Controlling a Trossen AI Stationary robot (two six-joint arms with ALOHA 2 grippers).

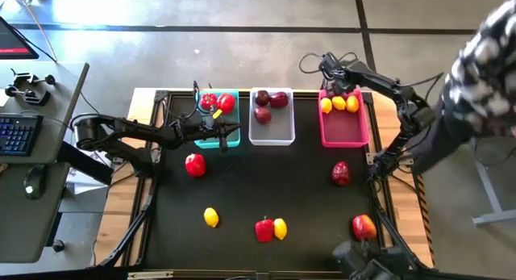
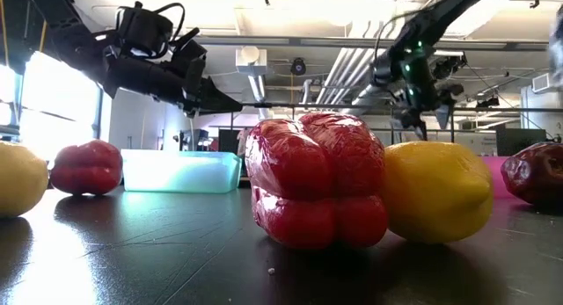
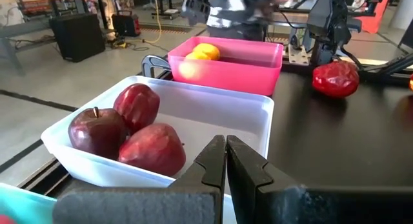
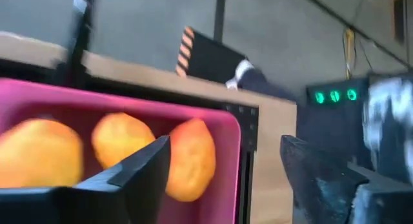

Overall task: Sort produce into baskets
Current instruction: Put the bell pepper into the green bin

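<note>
**Lemons in pink, no labels readable**

Right claw (image 1: 337, 88) gapes wide over the glossy pink bin (image 1: 345, 131) holding three dimpled lemons (image 1: 339, 104). Left claw (image 1: 222, 140), pinched closed, hangs by the teal bin (image 1: 230, 136). More produce lies loose on the black surface (image 1: 266, 179).

The surface (image 1: 266, 191) is a dark, matt sheet with a faint sheen that mirrors the produce in the low view; pale wood (image 1: 145, 98) shows at its far-left corner. The red pepper (image 2: 317, 182) in the low view is glossy and looks wrapped in a wrinkled clear film. The lemon (image 2: 437, 192) beside it has a smooth, waxy skin. The maroon apples (image 3: 122, 130) are shiny. The white basket (image 3: 258, 121), pink basket (image 3: 226, 72) and teal basket (image 2: 180, 171) look like smooth plastic, the teal one translucent. The left claw (image 3: 226, 161) is matt black, hard plastic by its look.
</note>
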